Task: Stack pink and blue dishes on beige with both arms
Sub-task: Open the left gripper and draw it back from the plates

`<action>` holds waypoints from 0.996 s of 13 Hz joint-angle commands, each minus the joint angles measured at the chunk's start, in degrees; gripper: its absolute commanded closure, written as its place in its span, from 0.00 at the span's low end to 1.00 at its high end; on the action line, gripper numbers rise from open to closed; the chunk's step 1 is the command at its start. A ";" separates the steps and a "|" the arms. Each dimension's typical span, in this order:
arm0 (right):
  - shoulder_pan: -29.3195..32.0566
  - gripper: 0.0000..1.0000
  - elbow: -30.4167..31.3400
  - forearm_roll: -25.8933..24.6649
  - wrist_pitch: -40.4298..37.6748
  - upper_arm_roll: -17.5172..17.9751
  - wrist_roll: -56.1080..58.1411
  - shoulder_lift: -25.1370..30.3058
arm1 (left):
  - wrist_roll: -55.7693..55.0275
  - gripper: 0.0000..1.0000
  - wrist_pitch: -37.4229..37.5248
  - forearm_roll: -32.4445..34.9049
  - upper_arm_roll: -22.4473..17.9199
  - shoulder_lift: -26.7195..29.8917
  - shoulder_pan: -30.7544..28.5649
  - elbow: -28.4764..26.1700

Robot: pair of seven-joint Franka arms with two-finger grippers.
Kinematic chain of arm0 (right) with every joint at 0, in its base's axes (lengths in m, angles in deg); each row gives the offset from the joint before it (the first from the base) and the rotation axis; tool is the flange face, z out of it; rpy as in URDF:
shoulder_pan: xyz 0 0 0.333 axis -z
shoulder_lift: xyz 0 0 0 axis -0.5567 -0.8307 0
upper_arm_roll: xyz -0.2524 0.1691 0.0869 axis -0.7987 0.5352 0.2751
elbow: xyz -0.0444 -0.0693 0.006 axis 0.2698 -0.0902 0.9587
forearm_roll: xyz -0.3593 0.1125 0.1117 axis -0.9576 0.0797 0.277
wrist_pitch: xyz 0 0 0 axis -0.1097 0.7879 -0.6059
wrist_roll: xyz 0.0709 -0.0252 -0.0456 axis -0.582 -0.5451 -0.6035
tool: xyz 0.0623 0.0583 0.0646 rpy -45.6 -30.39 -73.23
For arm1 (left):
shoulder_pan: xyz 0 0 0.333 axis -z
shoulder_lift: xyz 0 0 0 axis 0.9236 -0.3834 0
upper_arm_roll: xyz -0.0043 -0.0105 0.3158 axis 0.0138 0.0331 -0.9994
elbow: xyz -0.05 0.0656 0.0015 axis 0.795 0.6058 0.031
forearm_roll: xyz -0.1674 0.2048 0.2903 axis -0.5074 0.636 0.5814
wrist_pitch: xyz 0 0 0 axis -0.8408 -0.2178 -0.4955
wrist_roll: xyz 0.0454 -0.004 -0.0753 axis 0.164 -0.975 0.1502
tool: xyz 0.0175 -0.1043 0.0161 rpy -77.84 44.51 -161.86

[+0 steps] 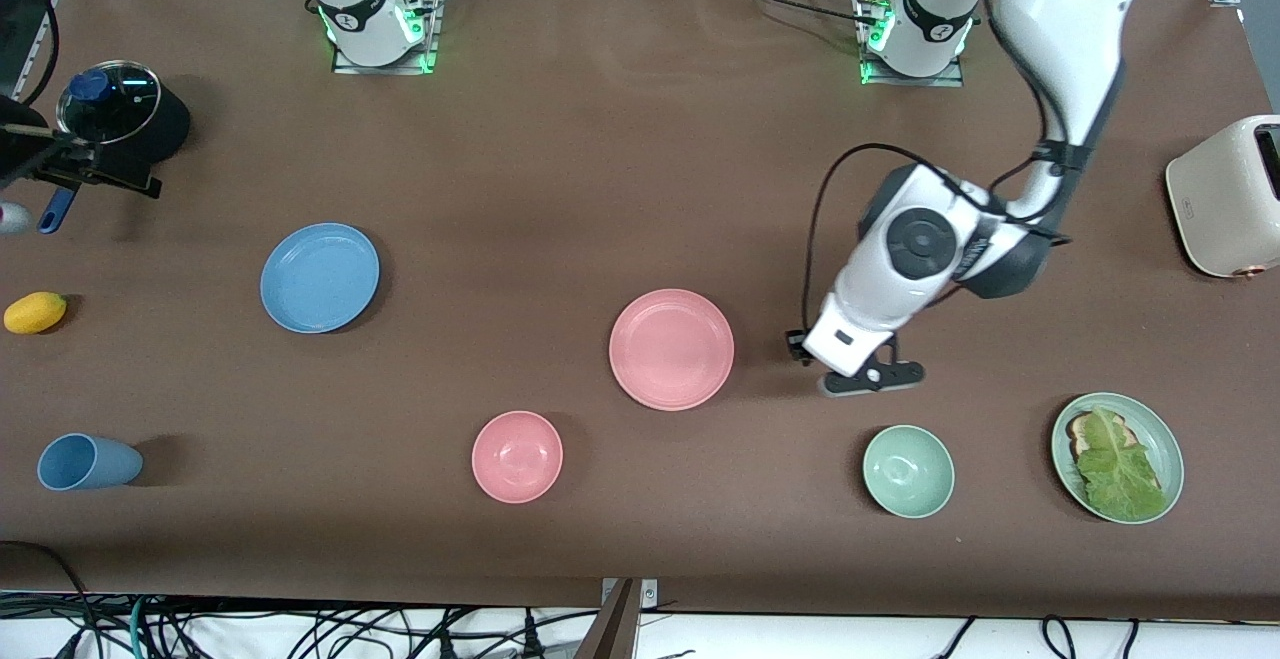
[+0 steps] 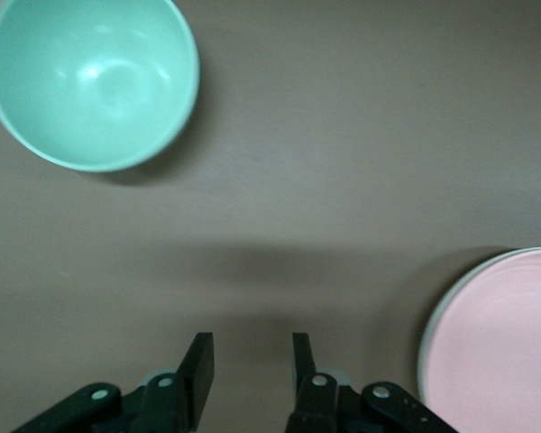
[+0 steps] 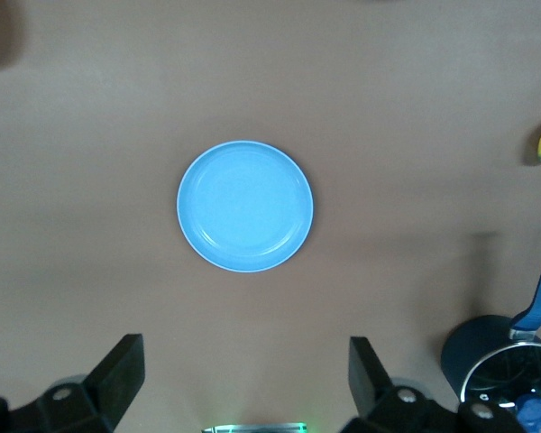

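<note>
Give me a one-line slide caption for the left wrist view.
Left gripper, empty, over bare table between green bowl and pink plate.

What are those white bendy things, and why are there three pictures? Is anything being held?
The white things are two robot arms with small pinching hands. One picture looks down on the whole table. The other two come from cameras on the arms' wrists. The left gripper hangs over bare table between the pink plate and the green bowl, fingers apart, holding nothing. A pale rim peeks out under the pink plate, but it is just the plate's own edge. The right gripper, open and empty, moves high above the blue plate. Also there: a pink bowl, blue cup, toaster, pot and lemon.
</note>
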 commanded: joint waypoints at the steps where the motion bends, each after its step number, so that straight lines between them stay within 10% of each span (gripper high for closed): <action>1: 0.39 0.00 1.50 -0.26 3.41 -0.72 -0.06 -3.99 | 19.70 0.55 3.30 -9.26 -6.97 3.90 -0.75 -0.62; 7: 0.74 0.00 17.04 2.45 25.71 -5.38 6.08 -8.20 | 37.45 0.19 16.12 -14.83 -18.16 9.17 -0.58 4.03; 13: 4.52 0.00 22.69 22.64 36.92 -7.93 27.24 -17.34 | 33.59 0.00 25.61 -16.85 -21.06 16.11 -0.05 4.74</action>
